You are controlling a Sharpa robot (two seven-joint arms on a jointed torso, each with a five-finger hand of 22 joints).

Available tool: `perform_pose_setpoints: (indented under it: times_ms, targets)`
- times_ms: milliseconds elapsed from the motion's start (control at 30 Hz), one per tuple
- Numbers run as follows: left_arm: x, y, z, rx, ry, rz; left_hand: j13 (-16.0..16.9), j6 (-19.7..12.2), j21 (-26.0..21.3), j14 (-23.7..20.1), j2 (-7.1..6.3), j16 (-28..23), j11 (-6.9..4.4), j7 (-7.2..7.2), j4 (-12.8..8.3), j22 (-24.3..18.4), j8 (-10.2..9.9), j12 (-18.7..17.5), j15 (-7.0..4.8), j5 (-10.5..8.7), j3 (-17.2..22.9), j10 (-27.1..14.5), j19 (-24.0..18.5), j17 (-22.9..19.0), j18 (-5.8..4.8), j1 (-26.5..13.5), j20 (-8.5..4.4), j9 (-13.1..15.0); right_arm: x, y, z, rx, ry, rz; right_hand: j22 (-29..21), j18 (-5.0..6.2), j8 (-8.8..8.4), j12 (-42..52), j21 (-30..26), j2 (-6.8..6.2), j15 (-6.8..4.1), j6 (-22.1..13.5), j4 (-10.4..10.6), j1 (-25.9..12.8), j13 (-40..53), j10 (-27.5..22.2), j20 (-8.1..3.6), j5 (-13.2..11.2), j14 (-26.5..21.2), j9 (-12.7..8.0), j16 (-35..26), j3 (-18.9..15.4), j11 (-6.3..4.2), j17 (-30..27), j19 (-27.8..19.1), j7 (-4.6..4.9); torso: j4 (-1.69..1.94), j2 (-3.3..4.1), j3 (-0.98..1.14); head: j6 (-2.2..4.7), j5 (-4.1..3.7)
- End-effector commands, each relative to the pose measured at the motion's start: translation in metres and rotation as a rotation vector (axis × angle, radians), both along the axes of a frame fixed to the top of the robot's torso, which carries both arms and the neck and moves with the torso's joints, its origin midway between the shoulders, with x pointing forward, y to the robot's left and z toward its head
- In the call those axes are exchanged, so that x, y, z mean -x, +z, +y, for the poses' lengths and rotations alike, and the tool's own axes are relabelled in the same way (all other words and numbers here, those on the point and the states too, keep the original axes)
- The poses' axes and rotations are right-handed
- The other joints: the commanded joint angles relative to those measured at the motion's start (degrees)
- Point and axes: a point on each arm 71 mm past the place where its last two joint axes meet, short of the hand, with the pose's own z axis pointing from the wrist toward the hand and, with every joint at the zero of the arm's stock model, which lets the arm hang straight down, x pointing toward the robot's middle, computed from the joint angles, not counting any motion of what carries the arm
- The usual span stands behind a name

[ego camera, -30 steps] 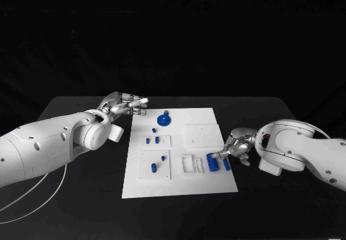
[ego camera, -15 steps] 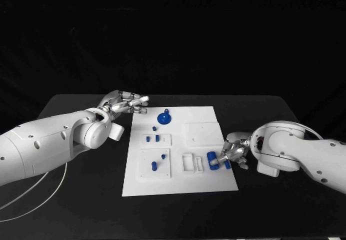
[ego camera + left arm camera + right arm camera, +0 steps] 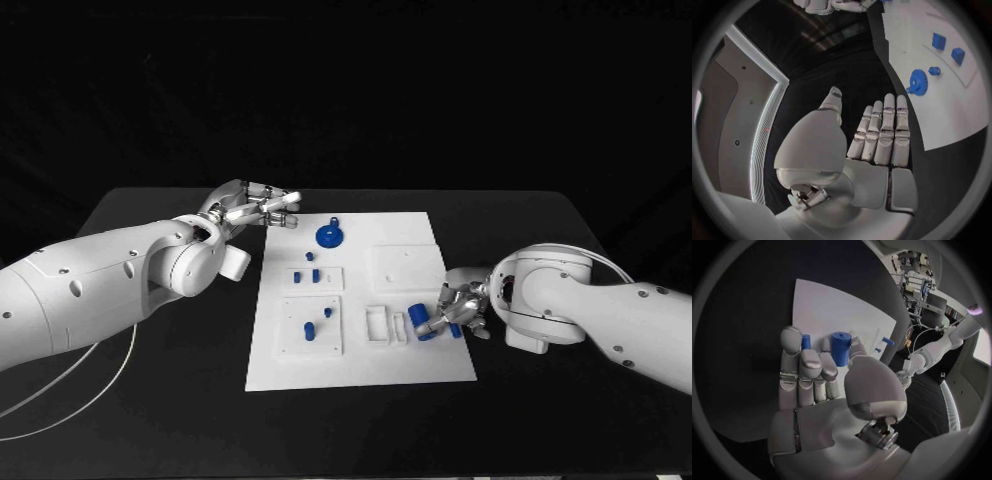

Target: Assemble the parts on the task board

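Head view puts my right robot hand (image 3: 459, 312) pinching a blue cylinder (image 3: 424, 320) at the task board's (image 3: 404, 370) four o'clock; I should keep it lying flat while seating.

Left arm (image 3: 101, 290): smooth, glossy white shell, bulbous at the forearm, with small dark screw holes and a round white wrist housing. A thin white cable (image 3: 87, 395) loops beneath it. Left hand (image 3: 253, 208): silver metal, segmented fingers with pale tips, white palm cover. Right arm (image 3: 606, 310): matching white shell with rounded joint housings and a white block under the wrist. Right hand (image 3: 459, 308): silver, segmented, pale fingertip pads.
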Motion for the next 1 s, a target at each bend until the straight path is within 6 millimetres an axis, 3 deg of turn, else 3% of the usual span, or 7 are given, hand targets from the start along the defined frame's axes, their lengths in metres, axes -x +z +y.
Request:
perform_pose_setpoints:
  times_ms: [33, 467, 700, 767, 867, 967, 1000]
  targets:
    - [0.001, 0.001, -0.005, 0.008, -0.030, -0.002, 0.03, -0.47, -0.01, -0.23, -0.58, -0.09, -0.01, -0.11, 0.41, -0.07, -0.03, 0.13, 0.25, -0.05, -0.02, -0.22, -0.16, -0.07, -0.30, -0.03, 0.20, -0.01, 0.001, -0.011, -0.004, 0.095, -0.035, 0.011, 0.07, -0.13, -0.42, -0.29, -0.24, -0.16, 0.21, -1.00, 0.71, -0.72, -0.03, -0.08, 0.07, -0.15, 0.30, -0.81, -0.34, 0.07, 0.21, 0.01, 2.43, 0.31, 0.11, 0.04, -0.08, 0.00, 0.11]
    - [0.001, 0.000, -0.005, 0.006, -0.031, 0.004, 0.03, -0.96, 0.00, -0.23, -1.02, -0.09, 0.04, 0.02, 1.45, -0.17, -0.05, 0.13, 0.26, -0.04, -0.04, -0.37, -0.15, -0.14, -0.29, 0.16, 0.22, -0.01, -0.003, -0.012, 0.009, 0.084, -0.028, -0.014, 0.31, 0.04, -0.41, -0.66, -0.88, -0.70, 0.45, -2.78, 2.48, -0.58, -0.29, -0.42, 0.31, 0.41, 0.32, -1.58, -0.80, -0.11, 0.55, 0.02, 2.44, 0.82, -0.01, 0.10, 0.05, -0.15, 0.52]
    - [0.001, 0.000, -0.006, 0.005, -0.035, 0.010, 0.03, -1.58, 0.00, -0.24, -1.23, -0.09, 0.09, 0.17, 2.02, -0.20, -0.02, 0.12, 0.28, -0.04, -0.01, -0.45, -0.15, -0.16, -0.27, 0.23, 0.23, -0.01, -0.003, -0.015, 0.013, 0.097, -0.014, -0.016, 0.38, 0.40, -0.40, -1.53, -1.85, -1.26, 0.83, -4.24, 2.47, -0.34, -1.21, -1.05, 0.71, 0.80, 0.25, -7.09, -1.44, 0.34, 1.03, -0.36, 2.39, 1.57, -0.01, 0.07, 0.05, -0.31, 0.56]
    - [0.001, 0.000, -0.007, 0.004, -0.035, 0.012, 0.03, -1.71, -0.01, -0.27, -1.34, -0.10, 0.11, 0.19, 2.15, -0.21, -0.04, 0.13, 0.29, -0.04, -0.03, -0.50, -0.16, -0.16, -0.27, 0.29, 0.24, -0.02, -0.004, -0.015, 0.014, 0.100, -0.014, -0.018, 0.41, 0.40, -0.42, -1.65, -1.89, -1.14, 0.84, -4.45, 2.10, 0.13, -1.31, -1.13, 0.71, 4.31, 0.23, -7.35, -1.52, 0.39, 1.06, -0.39, 2.40, 1.64, -0.02, 0.05, 0.05, -0.32, 0.58]
    - [0.001, 0.000, -0.007, 0.004, -0.037, 0.014, 0.03, -1.71, -0.01, -0.27, -1.34, -0.10, 0.11, 0.19, 2.15, -0.21, -0.04, 0.13, 0.29, -0.04, -0.03, -0.50, -0.16, -0.16, -0.27, 0.29, 0.24, -0.02, -0.004, -0.016, 0.014, 0.104, -0.015, -0.021, 0.44, 0.41, -0.42, -1.84, -2.04, -0.55, 0.89, -4.81, -0.32, 2.58, -1.49, -1.26, 0.73, 15.71, 0.23, -8.24, -1.63, 0.48, 1.13, -0.39, 2.38, 1.88, -0.04, 0.05, 0.02, -0.28, 0.60]
    - [0.001, 0.000, -0.007, 0.003, -0.038, 0.017, 0.03, -1.89, -0.01, -0.30, -1.40, -0.09, 0.12, 0.22, 2.47, -0.24, -0.02, 0.13, 0.31, -0.04, -0.04, -0.56, -0.17, -0.18, -0.24, 0.53, 0.26, -0.02, -0.004, -0.017, 0.013, 0.100, -0.020, -0.023, 0.53, 0.35, -0.45, -2.05, -2.10, 0.48, 0.72, -4.55, -3.45, 5.70, -1.62, -1.51, 0.66, 15.64, 0.23, -9.35, -1.72, 5.70, 1.07, -0.37, 2.38, 1.92, -0.02, 0.02, 0.01, -0.31, 0.63]
    - [0.001, 0.000, -0.007, 0.002, -0.039, 0.018, 0.03, -1.89, -0.01, -0.30, -1.40, -0.09, 0.12, 0.22, 2.47, -0.24, -0.02, 0.13, 0.31, -0.04, -0.04, -0.56, -0.17, -0.18, -0.24, 0.53, 0.26, -0.02, -0.004, -0.017, 0.013, 0.096, -0.024, -0.024, 0.61, 0.25, -0.55, -2.09, -2.18, -3.26, 0.70, -4.47, -3.73, 4.08, -1.66, -1.56, 0.59, 13.24, 0.24, -10.51, -1.79, 14.99, 0.90, -0.32, 2.38, 2.22, -0.03, 0.01, 0.03, -0.31, 0.62]
